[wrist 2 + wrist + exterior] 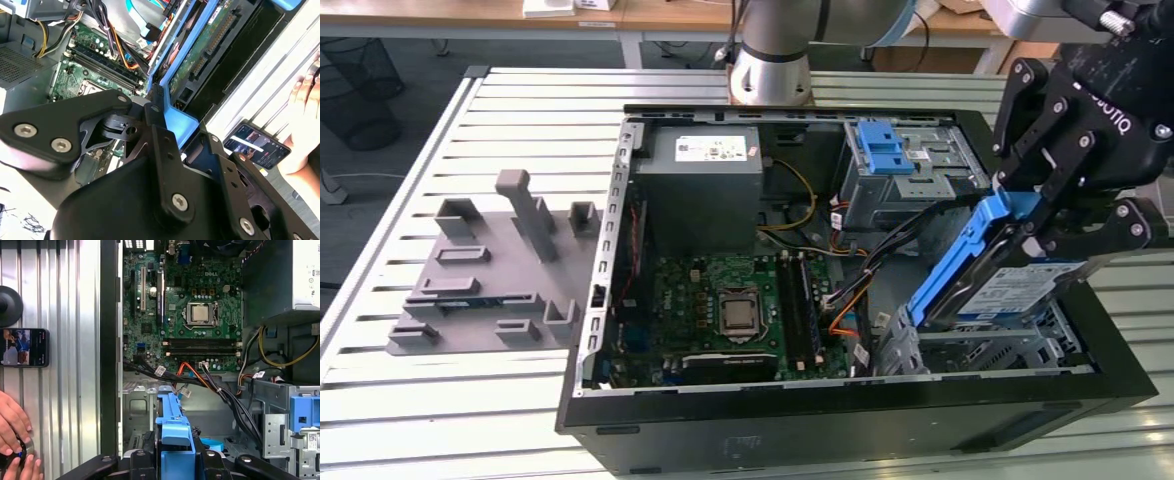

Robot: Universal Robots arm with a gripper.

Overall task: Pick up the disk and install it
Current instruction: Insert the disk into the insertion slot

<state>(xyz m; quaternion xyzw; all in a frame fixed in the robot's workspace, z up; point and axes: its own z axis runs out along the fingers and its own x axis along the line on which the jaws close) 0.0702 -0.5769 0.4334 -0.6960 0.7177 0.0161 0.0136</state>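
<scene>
The tool point(1047, 215) grips the disk point(987, 275), tilted on edge above the computer case point(854, 430). Squaring it with the case's bay, clear of the cables point(907, 235), looks wise.

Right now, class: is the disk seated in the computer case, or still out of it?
Still out. The disk is tilted on edge, held by the gripper above the drive cage of the open case.

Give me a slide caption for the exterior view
Claw holds the blue-framed disk tilted above the open computer case.
</scene>
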